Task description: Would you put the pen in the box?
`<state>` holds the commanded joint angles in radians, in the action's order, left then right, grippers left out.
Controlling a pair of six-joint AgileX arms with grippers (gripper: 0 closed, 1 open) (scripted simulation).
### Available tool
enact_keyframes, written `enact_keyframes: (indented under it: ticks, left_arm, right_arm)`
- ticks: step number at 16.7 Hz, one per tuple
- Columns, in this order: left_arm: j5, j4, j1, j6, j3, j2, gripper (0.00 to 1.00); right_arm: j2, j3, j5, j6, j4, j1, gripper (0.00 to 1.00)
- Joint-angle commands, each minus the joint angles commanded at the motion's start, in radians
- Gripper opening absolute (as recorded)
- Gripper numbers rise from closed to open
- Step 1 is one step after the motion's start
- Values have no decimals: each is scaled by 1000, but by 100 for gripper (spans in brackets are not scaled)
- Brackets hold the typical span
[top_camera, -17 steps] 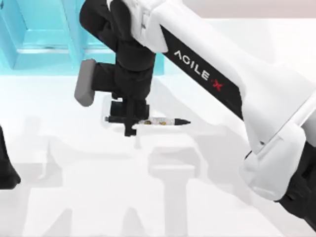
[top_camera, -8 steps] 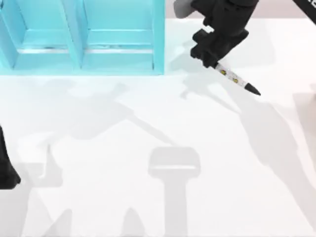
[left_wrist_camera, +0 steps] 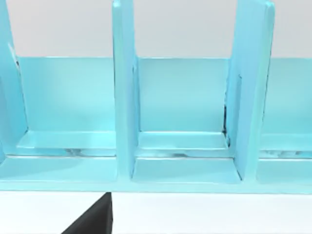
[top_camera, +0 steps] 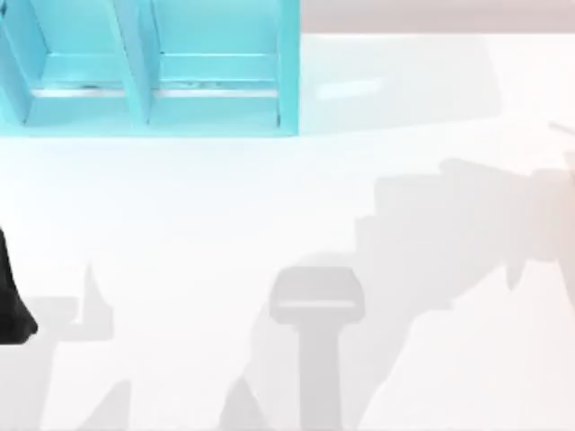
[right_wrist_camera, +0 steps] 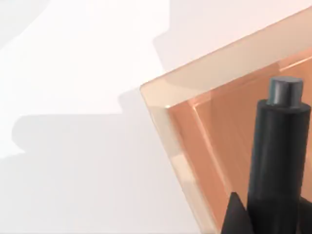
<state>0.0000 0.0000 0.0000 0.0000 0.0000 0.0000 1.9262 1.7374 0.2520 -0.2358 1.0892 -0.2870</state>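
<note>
Right gripper (right_wrist_camera: pixel 243 219) reads as clamped on the slim pen (right_wrist_camera: pixel 278 161). In the right wrist view the black barrel with its grey end cap stands close to the camera, and a black finger part sits against its lower end. The actual contact is cut off by the frame edge, so the grip is a judgement from the pen hanging there unsupported. The white half and the tip are out of frame.

Behind the pen is the orange open-topped box with a pale tan rim (right_wrist_camera: pixel 180 161). One corner and two walls are visible. The visible barrel lies over the box's interior, inside the rim line as seen from this camera. I cannot tell how high above the floor it hangs.

Status, as a judgement:
- Pick is done.
- Carry to the box is done, or close to it.
- Left to do: lower if needed, open the jaws, and pull clear. The pen is not yet lying in the box.

The white table (top_camera: pixel 269 206) carries only shadows around its middle. The left arm (top_camera: pixel 13 296) is parked at the table's left edge and takes no part.

Farthest back, at the top-left of the table, is the cyan rack with upright dividers (top_camera: pixel 287 72). The left wrist camera faces it. It's no part of this job.
</note>
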Motion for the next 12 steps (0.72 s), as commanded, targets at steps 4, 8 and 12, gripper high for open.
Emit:
enact_keyframes:
  ticks: [4, 8, 12]
  left_arm:
    - [0, 0, 0, 0, 0, 0, 100]
    - [0, 0, 0, 0, 0, 0, 100]
    - [0, 0, 0, 0, 0, 0, 100]
  right_arm:
    - [-206, -403, 85, -279, -283, -319, 0]
    - [-343, -688, 161, -481, -521, -549, 0]
    - [-400, -805, 199, -570, -635, -647, 0]
